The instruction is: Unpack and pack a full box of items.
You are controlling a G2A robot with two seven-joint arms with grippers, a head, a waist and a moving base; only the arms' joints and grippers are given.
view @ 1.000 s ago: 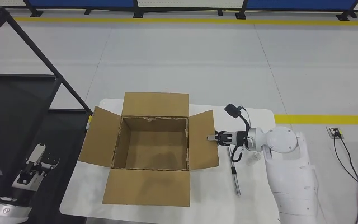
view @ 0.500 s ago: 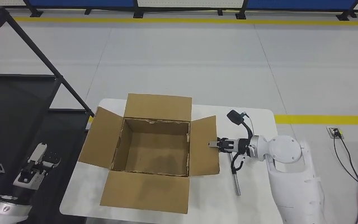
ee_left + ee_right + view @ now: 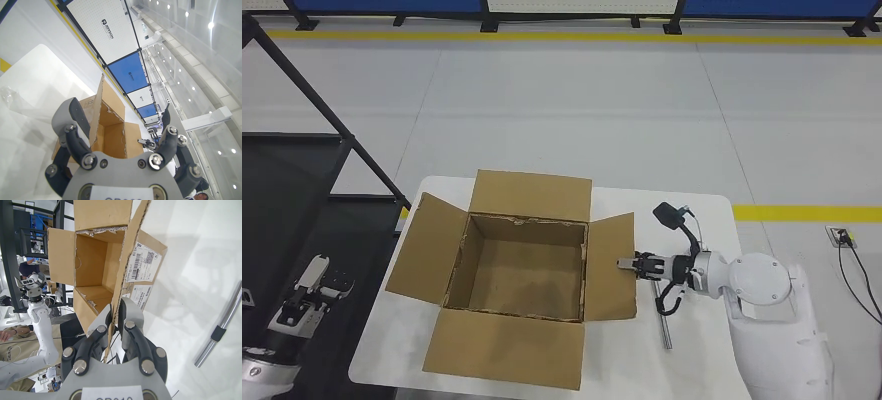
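The box flap (image 3: 610, 262) is pinched at its outer edge by the right end effector (image 3: 628, 264); the left end effector (image 3: 121, 111) is held spread, well apart.

Box (image 3: 507, 345) top open, entry free; rod (image 3: 665, 328) nr R side.

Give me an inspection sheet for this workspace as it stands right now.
Surface: white table, carrying the box.
Job's things: cardboard box open, flaps spread, nothing seen inside.
Clutter: metal rod lying on the table beside the box.
Grippers: right gripper shut on the box's side flap; left gripper open, empty, away from the box.
Cables: floor cable beside the table.
Surroundings: yellow floor line; black frame.
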